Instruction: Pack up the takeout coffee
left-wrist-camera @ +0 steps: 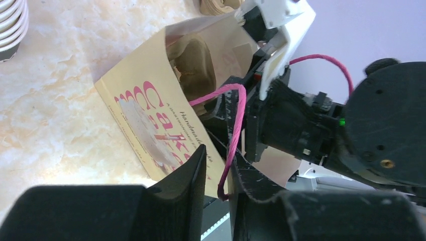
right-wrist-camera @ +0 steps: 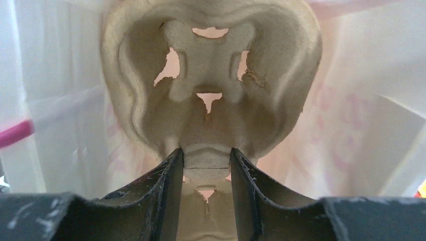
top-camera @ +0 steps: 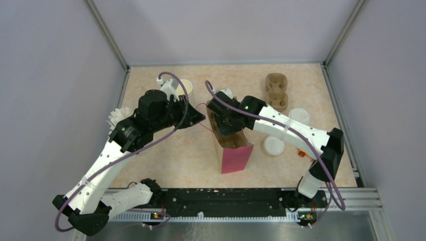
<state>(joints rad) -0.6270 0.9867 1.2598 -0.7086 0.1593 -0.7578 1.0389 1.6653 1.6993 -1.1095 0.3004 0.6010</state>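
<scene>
Plainly white — takeout coffee point(top-camera: 273, 145), round-lidded, upright.

On the paper bag point(left-wrist-camera: 131, 98), big pink letters read "Cake" and small dark script beside them begins "Handmade".

From above the near edge the top external camera looks down over the whole beige marbled table point(top-camera: 176, 155), sharing with both close-in wrist cameras the tan-and-pink paper bag point(left-wrist-camera: 145, 115) holding a brown moulded cardboard carrier point(right-wrist-camera: 271, 100).
</scene>
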